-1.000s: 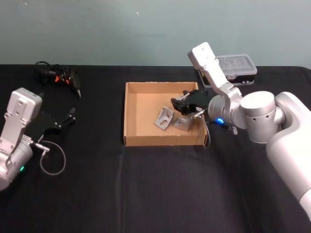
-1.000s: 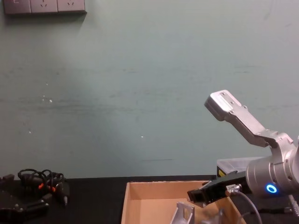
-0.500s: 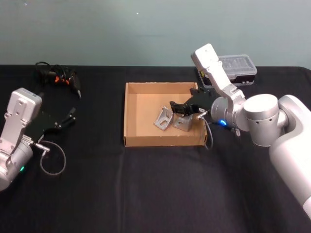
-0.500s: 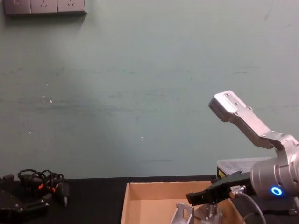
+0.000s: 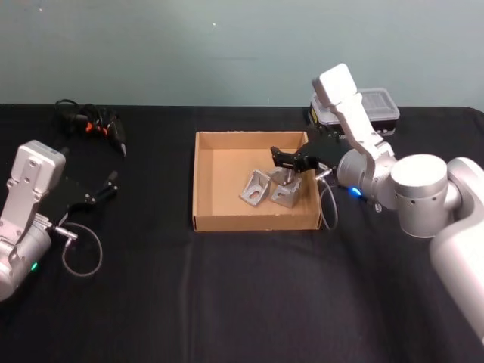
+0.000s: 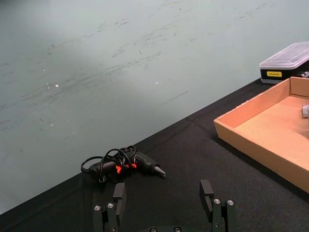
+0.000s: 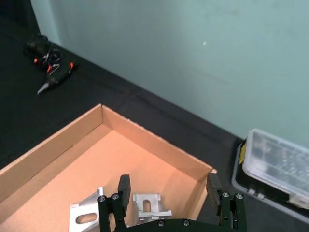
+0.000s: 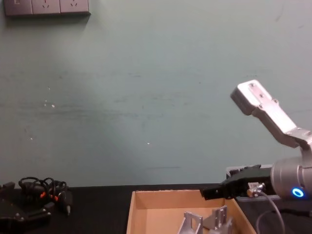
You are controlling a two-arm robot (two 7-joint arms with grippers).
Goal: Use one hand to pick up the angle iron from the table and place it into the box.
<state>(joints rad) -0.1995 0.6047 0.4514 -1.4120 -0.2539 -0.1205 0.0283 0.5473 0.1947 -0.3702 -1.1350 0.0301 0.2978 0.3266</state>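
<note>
Black matte worktop runs across the head view beneath a pale green wall. At the far left edge the left pincer is parked low over the worktop — its fingers spread apart with nothing between them, as its wrist view also shows. Up at the upper left lies a black tool with a coiled cable. In the centre sits the box, its low tan walls open to the top. Three angle irons rest in it toward the right side, close to each other: one to the left, the other two nearer the right wall, one behind the other. Above them hangs the right pincer, lifted off the metal — open and empty, with both fingers apart over the box in its wrist view. Behind that arm, at the upper right, stands a clear-lidded plastic case.
</note>
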